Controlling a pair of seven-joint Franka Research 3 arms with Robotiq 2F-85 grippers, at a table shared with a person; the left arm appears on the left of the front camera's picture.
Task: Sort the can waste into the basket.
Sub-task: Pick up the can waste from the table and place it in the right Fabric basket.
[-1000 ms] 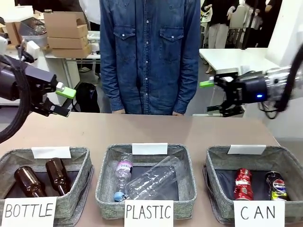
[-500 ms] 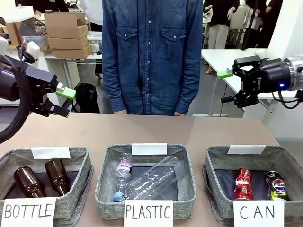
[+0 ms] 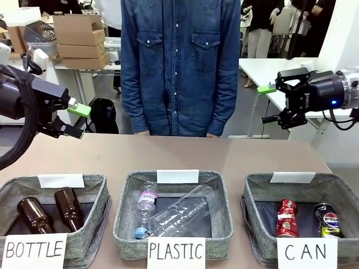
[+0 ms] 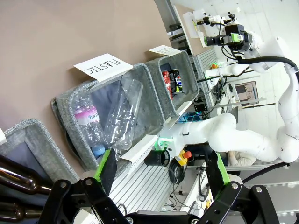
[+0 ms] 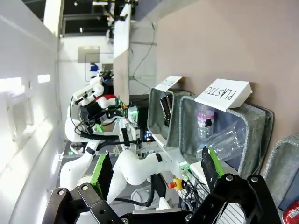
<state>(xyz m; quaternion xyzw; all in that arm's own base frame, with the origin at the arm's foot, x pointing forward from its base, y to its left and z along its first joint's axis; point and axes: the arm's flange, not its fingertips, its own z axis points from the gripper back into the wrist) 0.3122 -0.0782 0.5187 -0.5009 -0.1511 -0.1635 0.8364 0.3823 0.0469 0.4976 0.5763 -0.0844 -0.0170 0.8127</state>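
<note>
Red can (image 3: 287,218) & black Pepsi can (image 3: 327,220) in CAN basket (image 3: 259,190), L gripper (image 3: 76,120) – jaws apart, empty, R gripper (image 3: 268,103) – jaws apart, empty, both above table.

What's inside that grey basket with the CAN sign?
Inside the CAN basket lie two cans: a dented red can and a black Pepsi can beside it. The white sign covers their bottoms and the floor's near part.

Front camera faces the person across the table (image 3: 168,151); both tilted wrist cameras show the baskets
</note>
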